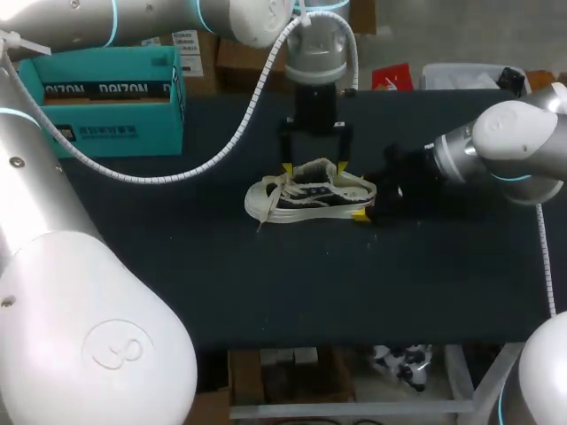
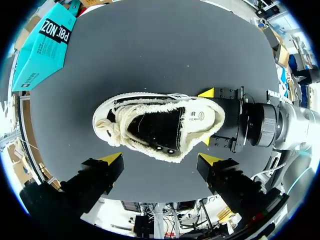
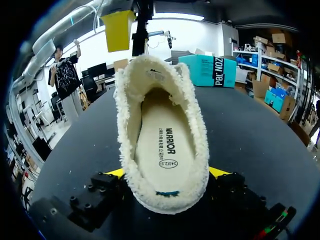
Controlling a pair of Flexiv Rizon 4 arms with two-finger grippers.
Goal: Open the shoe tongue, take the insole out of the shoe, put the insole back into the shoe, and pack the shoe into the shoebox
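Hanging plumb over the fleece-lined sneaker (image 1: pixel 310 197) at the table's (image 1: pixel 266 283) middle, held the left gripper's (image 1: pixel 314 167) fingers spread wide, touching nothing. Lay level off the right edge with the right gripper (image 2: pixel 206 117) pinched on the heel, insole (image 3: pixel 162 150) inside.

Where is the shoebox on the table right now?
In the head view the shoebox stands at the far left corner of the table, well apart from the shoe at the middle.

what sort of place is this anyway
Probably a robot lab workbench, not a shop: a dark table holds one fleece-lined shoe and a teal shoebox, with my right hand gripping the shoe's heel.
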